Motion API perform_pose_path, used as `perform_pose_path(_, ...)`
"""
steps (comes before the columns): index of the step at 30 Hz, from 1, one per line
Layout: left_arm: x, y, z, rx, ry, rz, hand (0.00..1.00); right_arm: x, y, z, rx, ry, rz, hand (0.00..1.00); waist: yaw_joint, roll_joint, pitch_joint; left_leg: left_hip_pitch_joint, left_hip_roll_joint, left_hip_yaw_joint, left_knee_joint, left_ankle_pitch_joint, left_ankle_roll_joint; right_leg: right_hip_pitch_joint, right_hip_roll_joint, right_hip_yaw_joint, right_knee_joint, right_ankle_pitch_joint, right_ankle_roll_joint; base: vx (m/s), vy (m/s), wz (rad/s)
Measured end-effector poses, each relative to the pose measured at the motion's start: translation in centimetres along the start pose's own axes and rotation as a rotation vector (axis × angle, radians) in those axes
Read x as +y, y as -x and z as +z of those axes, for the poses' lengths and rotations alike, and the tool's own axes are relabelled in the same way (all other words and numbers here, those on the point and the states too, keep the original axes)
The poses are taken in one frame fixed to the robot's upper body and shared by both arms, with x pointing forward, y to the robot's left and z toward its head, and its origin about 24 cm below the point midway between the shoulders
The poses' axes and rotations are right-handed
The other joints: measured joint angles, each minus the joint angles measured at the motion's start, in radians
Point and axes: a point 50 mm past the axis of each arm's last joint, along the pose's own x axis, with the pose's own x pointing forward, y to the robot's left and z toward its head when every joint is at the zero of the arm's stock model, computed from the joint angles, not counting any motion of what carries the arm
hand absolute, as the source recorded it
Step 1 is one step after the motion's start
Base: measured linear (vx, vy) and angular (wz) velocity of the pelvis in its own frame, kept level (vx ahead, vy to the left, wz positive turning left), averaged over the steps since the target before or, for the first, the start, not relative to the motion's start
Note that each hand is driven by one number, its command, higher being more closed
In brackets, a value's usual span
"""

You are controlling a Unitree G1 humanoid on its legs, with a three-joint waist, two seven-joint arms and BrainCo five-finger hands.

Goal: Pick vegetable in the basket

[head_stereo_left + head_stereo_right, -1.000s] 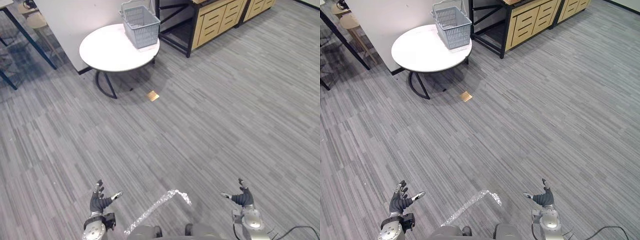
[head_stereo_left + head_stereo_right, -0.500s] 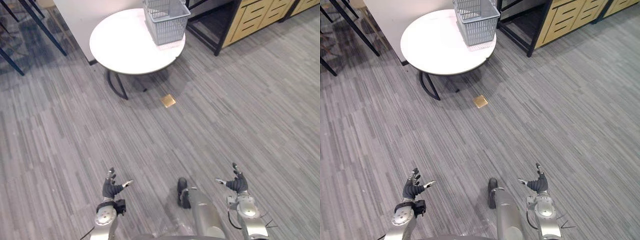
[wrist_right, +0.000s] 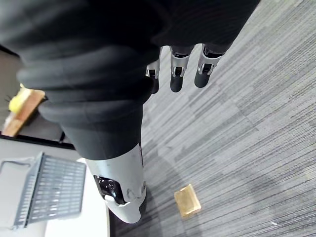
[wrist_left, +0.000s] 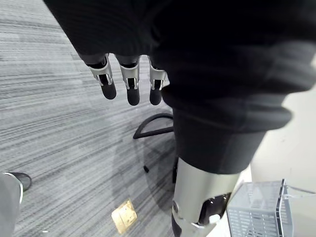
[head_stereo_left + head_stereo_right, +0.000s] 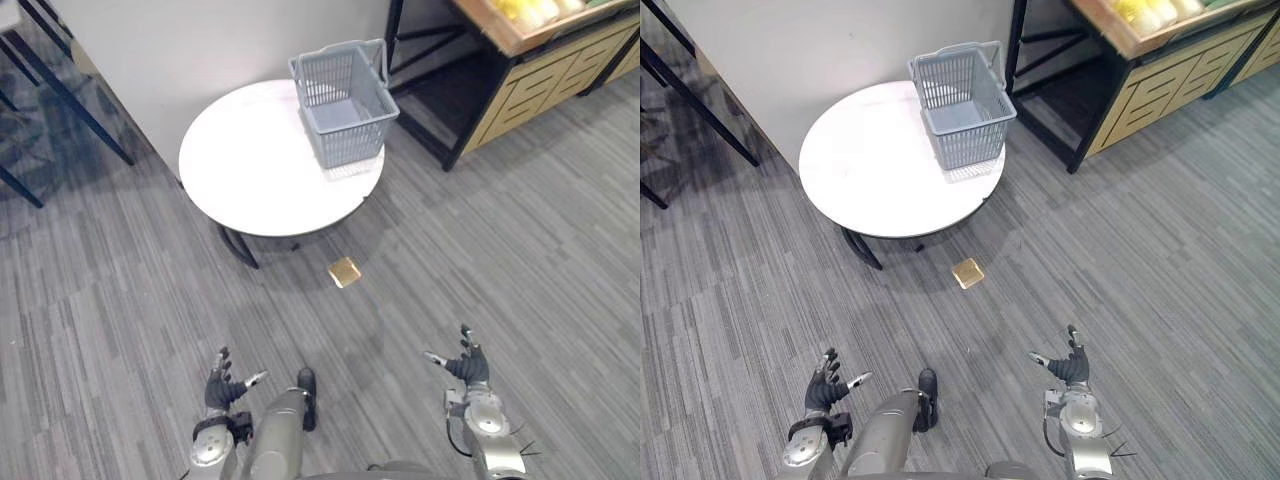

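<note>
While both hands hang low over the grey plank floor, the left eye view puts the grey plastic basket (image 5: pixel 345 105) well ahead of them on the round white counter (image 5: pixel 250 170), near that counter's right edge. It lies roughly midway between the left hand (image 5: pixel 222 385) and the right hand (image 5: pixel 468 365), so neither arm is clearly closer. Its long axis runs away from the robot, and its inside looks empty. Pale yellow-green produce (image 5: pixel 525 8) lies on a wooden shelf unit (image 5: pixel 530 85) further right, on the right hand's side. A brass floor plate (image 5: pixel 345 271) sits between the counter and the hands.

From the right eye view, the basket (image 5: pixel 962 100) is likewise far from both hands, and the produce (image 5: pixel 1145 12) is beyond it to the right.

Through the left wrist view, the left hand's fingers (image 4: pixel 130 81) hang straight and empty over the floor, with the basket (image 4: pixel 256 210) and the floor plate (image 4: pixel 123 216) past them.

Seen in the right wrist view, the right hand's fingers (image 3: pixel 177 74) are straight too, holding nothing; the basket (image 3: pixel 49 190) shows beyond, and something yellow (image 3: pixel 17 101), probably the produce, sits apart from it.

My judgement is that the basket must come first, and the right hand should go for it.
</note>
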Motion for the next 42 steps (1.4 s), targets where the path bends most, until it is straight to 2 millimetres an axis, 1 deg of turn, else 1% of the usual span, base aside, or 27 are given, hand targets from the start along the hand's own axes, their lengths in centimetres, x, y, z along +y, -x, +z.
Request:
perform_pose_path(1,0.0,0.1,-0.1,0.003,-0.007,-0.003,0.00,0.6,0.1,0.1,-0.003,0.018,0.026,0.00,-0.010,0.003,0.000,0.082,0.000,-0.001,-0.024,-0.022,0.008,-0.065,-0.014,-0.035,0.133,-0.042,-0.071,0.46,0.060,-0.02)
perform_pose_path(2,0.1,0.1,-0.2,0.005,-0.007,-0.002,0.00,0.9,0.1,0.2,-0.008,0.021,0.040,0.00,-0.013,0.004,0.001,0.129,0.002,-0.003,-0.049,-0.024,0.008,-0.099,-0.015,-0.053,0.158,-0.059,-0.095,0.67,0.059,-0.01)
perform_pose_path(3,0.1,0.1,-0.1,0.003,-0.007,0.000,0.00,1.6,0.3,0.9,-0.041,0.022,0.065,0.00,-0.017,0.017,0.000,0.220,0.016,-0.014,-0.118,-0.028,0.005,-0.182,-0.003,-0.108,0.136,-0.101,-0.118,0.55,0.014,-0.03)
perform_pose_path(4,0.1,0.1,-0.1,0.000,-0.007,0.000,0.00,1.7,0.4,1.2,-0.056,0.023,0.070,0.00,-0.018,0.028,0.002,0.250,0.027,-0.019,-0.142,-0.034,-0.005,-0.218,0.008,-0.128,0.107,-0.117,-0.116,0.64,-0.039,0.06)
perform_pose_path(5,0.2,0.1,0.0,-0.003,-0.009,-0.001,0.00,1.9,0.4,1.7,-0.079,0.024,0.075,0.00,-0.025,0.031,0.002,0.296,0.040,-0.026,-0.177,-0.042,-0.017,-0.289,0.021,-0.156,0.009,-0.127,-0.114,0.54,-0.062,0.22)
perform_pose_path(7,0.1,-0.1,0.1,-0.005,-0.010,-0.004,0.00,1.9,0.3,2.1,-0.097,0.041,0.075,0.00,-0.045,0.031,0.003,0.351,0.059,-0.053,-0.203,-0.061,-0.032,-0.358,0.048,-0.160,-0.230,-0.100,-0.102,0.55,-0.122,0.44)
perform_pose_path(8,0.3,0.0,-0.2,0.006,-0.017,0.000,0.00,1.8,0.2,2.2,-0.103,0.045,0.072,0.00,-0.054,0.024,0.000,0.390,0.065,-0.073,-0.215,-0.074,-0.048,-0.365,0.073,-0.145,-0.459,-0.017,-0.088,0.58,-0.180,0.47)
perform_pose_path(9,0.5,0.0,-0.4,0.014,-0.027,0.002,0.00,1.7,0.2,2.3,-0.105,0.046,0.071,0.00,-0.054,0.008,-0.005,0.405,0.056,-0.086,-0.221,-0.078,-0.057,-0.355,0.078,-0.126,-0.573,0.069,-0.094,0.61,-0.196,0.68)
perform_pose_path(10,0.2,0.1,-0.9,0.038,-0.033,-0.004,0.00,1.6,0.2,2.5,-0.117,0.056,0.070,0.00,-0.063,0.014,-0.014,0.439,0.067,-0.134,-0.215,-0.093,-0.083,-0.328,0.091,-0.112,-0.592,0.225,-0.167,0.72,-0.220,0.29)
perform_pose_path(11,-0.3,0.1,-1.1,0.048,-0.024,-0.013,0.00,1.5,-0.1,3.7,-0.160,0.061,0.070,0.00,-0.044,0.052,-0.019,0.434,0.110,-0.153,-0.189,-0.073,-0.121,-0.334,0.115,-0.117,-0.544,0.187,-0.178,0.58,-0.186,0.29)
perform_pose_path(13,-0.9,0.0,-1.0,0.043,-0.013,-0.018,0.00,1.4,0.2,5.8,-0.257,0.065,0.066,0.00,-0.050,0.069,-0.019,0.393,0.114,-0.203,-0.074,-0.003,-0.174,-0.308,0.109,-0.157,-0.508,0.112,-0.191,0.53,-0.203,0.37)
perform_pose_path(14,-1.3,0.1,-1.1,0.047,0.006,-0.013,0.00,1.5,0.4,7.1,-0.319,0.079,0.065,0.00,-0.062,0.084,-0.013,0.339,0.134,-0.235,0.095,0.069,-0.209,-0.236,0.123,-0.185,-0.541,0.089,-0.201,0.52,-0.215,0.57)
perform_pose_path(15,-1.5,0.3,-1.2,0.051,0.012,-0.013,0.00,1.7,0.6,7.7,-0.351,0.095,0.069,0.00,-0.058,0.089,-0.011,0.307,0.145,-0.248,0.190,0.125,-0.221,-0.190,0.132,-0.193,-0.570,0.082,-0.208,0.50,-0.189,0.41)
perform_pose_path(16,-1.9,0.5,-1.3,0.053,0.016,-0.026,0.00,2.5,1.2,9.1,-0.423,0.101,0.075,0.00,-0.038,0.095,-0.012,0.235,0.175,-0.248,0.371,0.132,-0.244,-0.105,0.153,-0.201,-0.631,0.076,-0.216,0.48,-0.148,0.17)
perform_pose_path(17,-2.0,0.8,-1.5,0.056,0.015,-0.032,0.00,2.8,1.4,10.3,-0.482,0.101,0.068,0.00,-0.032,0.095,-0.012,0.178,0.197,-0.224,0.463,0.128,-0.237,-0.049,0.166,-0.205,-0.674,0.075,-0.217,0.53,-0.147,0.13)
perform_pose_path(19,-2.2,1.0,-1.8,0.066,-0.005,-0.047,0.00,3.1,1.6,12.5,-0.601,0.112,0.047,0.00,-0.012,0.088,-0.010,0.070,0.225,-0.162,0.513,0.092,-0.177,0.049,0.174,-0.203,-0.760,0.075,-0.217,0.42,-0.085,-0.01)
perform_pose_path(20,-2.2,1.1,-2.0,0.072,-0.012,-0.053,0.00,3.5,1.3,13.1,-0.625,0.136,0.050,0.00,-0.003,0.083,-0.011,0.031,0.218,-0.138,0.429,0.070,-0.152,0.078,0.166,-0.194,-0.782,0.075,-0.217,0.29,-0.012,-0.17)
perform_pose_path(22,-2.2,1.2,-2.3,0.082,-0.031,-0.065,0.00,3.7,0.9,13.6,-0.648,0.179,0.053,0.00,0.014,0.085,-0.012,0.000,0.202,-0.125,0.252,0.056,-0.148,0.096,0.153,-0.183,-0.793,0.071,-0.208,0.25,0.076,-0.20)
perform_pose_path(23,-2.1,1.3,-2.7,0.097,-0.043,-0.067,0.00,3.7,0.5,13.6,-0.651,0.228,0.055,0.00,0.010,0.091,-0.014,-0.009,0.180,-0.128,0.050,0.089,-0.170,0.110,0.145,-0.182,-0.790,0.055,-0.184,0.24,0.136,-0.07)
perform_pose_path(24,-2.2,1.4,-2.8,0.103,-0.047,-0.070,0.00,3.4,0.4,13.6,-0.654,0.250,0.052,0.00,0.010,0.108,-0.019,-0.003,0.177,-0.133,-0.051,0.163,-0.174,0.117,0.154,-0.183,-0.789,0.048,-0.170,0.24,0.150,0.12)
perform_pose_path(25,-1.9,1.2,-2.8,0.104,-0.071,-0.075,0.00,3.4,0.1,13.3,-0.646,0.286,0.048,0.00,0.013,0.091,-0.023,0.014,0.154,-0.139,-0.105,0.179,-0.161,0.126,0.145,-0.170,-0.792,0.036,-0.150,0.19,0.114,0.19)
perform_pose_path(27,-1.4,1.1,-3.1,0.109,-0.108,-0.084,0.00,3.4,0.0,14.0,-0.677,0.324,0.043,0.00,0.014,0.061,-0.031,0.043,0.110,-0.138,-0.174,0.202,-0.142,0.125,0.101,-0.154,-0.793,0.029,-0.134,0.18,0.111,0.25)
perform_pose_path(29,-1.2,1.3,-3.4,0.121,-0.131,-0.090,0.00,3.8,-0.3,15.0,-0.723,0.364,0.045,0.00,0.015,0.061,-0.031,0.057,0.085,-0.133,-0.211,0.217,-0.129,0.123,0.078,-0.152,-0.795,0.028,-0.119,0.14,0.109,0.16)
perform_pose_path(31,-0.6,1.4,-3.9,0.139,-0.152,-0.084,0.00,5.2,-1.1,16.8,-0.797,0.462,0.078,0.00,0.016,0.060,-0.032,0.071,0.058,-0.130,-0.282,0.251,-0.119,0.115,0.056,-0.146,-0.816,0.036,-0.103,0.08,0.092,0.07)
perform_pose_path(34,0.1,1.2,-3.9,0.141,-0.176,-0.078,0.00,6.7,-1.9,18.0,-0.833,0.533,0.118,0.00,0.041,0.059,-0.031,0.071,0.048,-0.127,-0.351,0.290,-0.119,0.082,0.050,-0.129,-0.825,0.043,-0.094,0.00,0.018,-0.04)
perform_pose_path(38,0.7,1.1,-4.2,0.151,-0.195,-0.068,0.00,8.9,-3.4,19.2,-0.859,0.700,0.165,0.00,0.047,0.054,-0.027,0.067,0.043,-0.128,-0.441,0.347,-0.119,0.041,0.055,-0.125,-0.836,0.065,-0.096,-0.03,0.005,-0.02)
perform_pose_path(42,0.7,0.9,-3.9,0.129,-0.191,-0.056,0.00,8.6,-5.0,21.4,-0.867,0.804,0.128,0.00,0.053,0.058,-0.001,0.051,0.038,-0.131,-0.507,0.389,-0.118,-0.001,0.055,-0.123,-0.841,0.075,-0.090,-0.07,0.015,0.01)
